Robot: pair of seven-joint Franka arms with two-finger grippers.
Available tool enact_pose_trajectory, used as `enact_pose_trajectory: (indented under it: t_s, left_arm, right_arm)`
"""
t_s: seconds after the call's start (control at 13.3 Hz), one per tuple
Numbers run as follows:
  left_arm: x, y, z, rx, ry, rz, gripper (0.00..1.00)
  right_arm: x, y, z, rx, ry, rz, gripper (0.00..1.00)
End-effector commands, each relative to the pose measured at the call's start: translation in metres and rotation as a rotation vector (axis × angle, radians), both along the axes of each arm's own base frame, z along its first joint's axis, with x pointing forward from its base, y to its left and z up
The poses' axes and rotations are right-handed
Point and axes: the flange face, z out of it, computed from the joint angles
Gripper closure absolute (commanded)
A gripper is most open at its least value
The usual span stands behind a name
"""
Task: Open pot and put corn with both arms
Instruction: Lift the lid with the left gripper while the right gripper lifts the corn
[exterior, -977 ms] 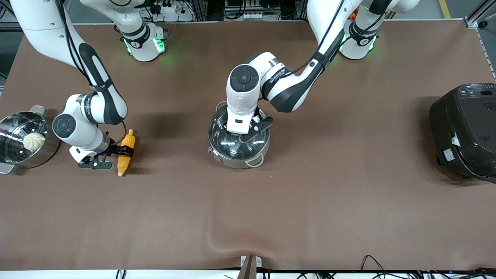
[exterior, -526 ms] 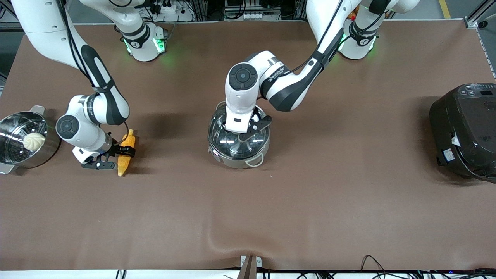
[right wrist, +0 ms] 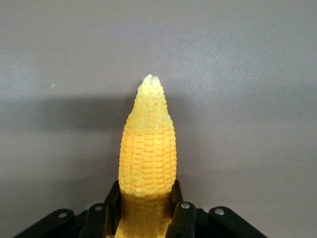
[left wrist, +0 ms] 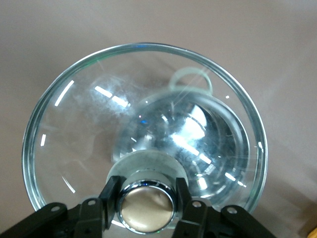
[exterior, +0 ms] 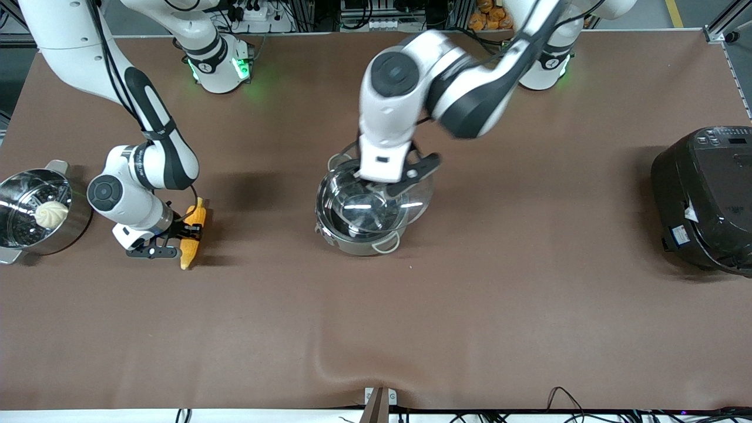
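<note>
The steel pot (exterior: 359, 232) stands mid-table with its mouth uncovered. My left gripper (exterior: 392, 187) is shut on the copper knob (left wrist: 145, 207) of the glass lid (exterior: 418, 200) and holds it lifted above the pot, shifted toward the left arm's end. In the left wrist view the pot (left wrist: 198, 129) shows through the lid (left wrist: 54, 124). My right gripper (exterior: 183, 234) is shut on the yellow corn (exterior: 191, 235) near its thick end, low over the table toward the right arm's end. In the right wrist view the corn (right wrist: 147, 158) sticks out from between the fingers (right wrist: 174, 198).
A steel steamer pot (exterior: 23, 235) with a white bun (exterior: 51, 214) stands at the right arm's end of the table. A big black cooker (exterior: 705, 200) stands at the left arm's end. Brown cloth (exterior: 376, 329) covers the table.
My left gripper has lifted the glass lid off the pot and moved it up and toward the left arm's end. My right gripper with the corn has hardly moved.
</note>
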Motion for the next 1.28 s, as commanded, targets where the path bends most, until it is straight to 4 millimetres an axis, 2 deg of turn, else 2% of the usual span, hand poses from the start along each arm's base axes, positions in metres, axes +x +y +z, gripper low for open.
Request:
enact_pose_trajectory:
  t_s: [0.0,0.15,0.3,0.45,0.53,0.68,0.9,1.05,1.2]
  left_arm:
    - [0.024,0.097,0.054,0.011,0.006,-0.091,1.00]
    - [0.044,0.162,0.063,0.024,0.043,-0.188,1.00]
    - [0.055,0.219,0.062,0.028,0.051,-0.252,1.00]
    - [0.062,0.277,0.052,0.023,0.066,-0.329,1.00]
    - [0.064,0.297,0.040,0.018,0.050,-0.361,1.00]
    - [0.059,0.318,0.003,0.023,0.053,-0.367,1.00]
    - [0.040,0.343,-0.065,0.032,0.024,-0.389,1.00]
    - [0.029,0.352,-0.107,0.039,0.006,-0.380,1.00]
    - [0.016,0.352,-0.140,0.040,0.003,-0.370,1.00]
  right_arm:
    - [0.016,0.006,0.026,0.025,0.020,-0.003,1.00]
    - [0.032,0.019,0.059,0.037,0.056,-0.003,1.00]
    - [0.047,0.033,0.097,0.051,0.071,-0.023,1.00]
    - [0.057,0.055,0.132,0.061,0.086,-0.029,1.00]
    - [0.060,0.071,0.151,0.065,0.091,-0.061,1.00]
    - [0.060,0.116,0.188,0.065,0.094,-0.105,1.00]
    - [0.046,0.181,0.228,0.047,0.105,-0.146,1.00]
    - [0.037,0.215,0.243,0.050,0.103,-0.163,1.00]
    - [0.028,0.249,0.251,0.060,0.095,-0.193,1.00]
